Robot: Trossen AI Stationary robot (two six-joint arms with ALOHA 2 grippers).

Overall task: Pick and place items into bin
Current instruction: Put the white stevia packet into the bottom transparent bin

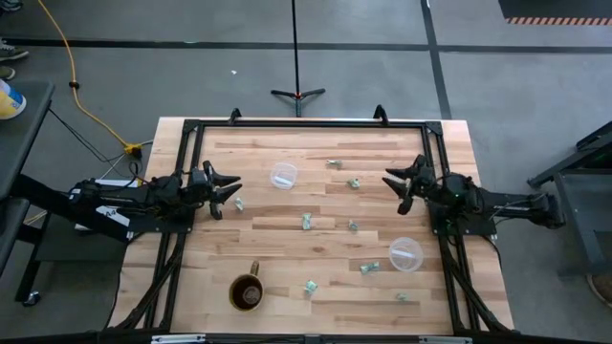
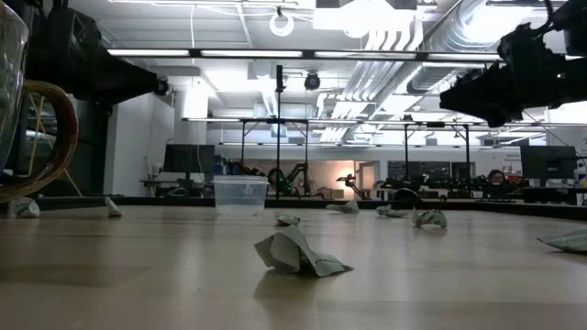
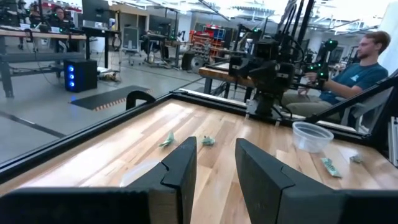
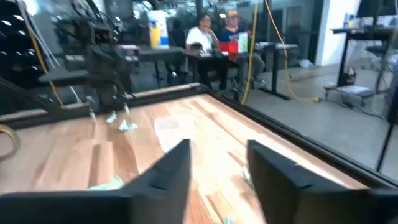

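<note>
Several tiny pale green-and-white wrapped pieces lie scattered on the wooden table point(image 1: 287, 244), among them one point(image 1: 307, 222) at the middle, one point(image 1: 353, 182) farther back and one point(image 1: 239, 204) beside my left gripper. In the low view the nearest piece point(image 2: 298, 252) lies crumpled on the wood. My left gripper point(image 1: 228, 196) hovers open over the table's left side, its dark fingers point(image 3: 180, 168) apart. Over the right side my right gripper point(image 1: 394, 189) is open too, with its fingers point(image 4: 171, 168) holding nothing.
One clear cup point(image 1: 283, 176) stands at the far middle and shows in the low view as a clear cup point(image 2: 240, 194). Another clear cup point(image 1: 405, 254) stands near the right side. A brown mug point(image 1: 247, 291) sits by the near edge. A black frame point(image 1: 306, 122) borders the table. People sit beyond it.
</note>
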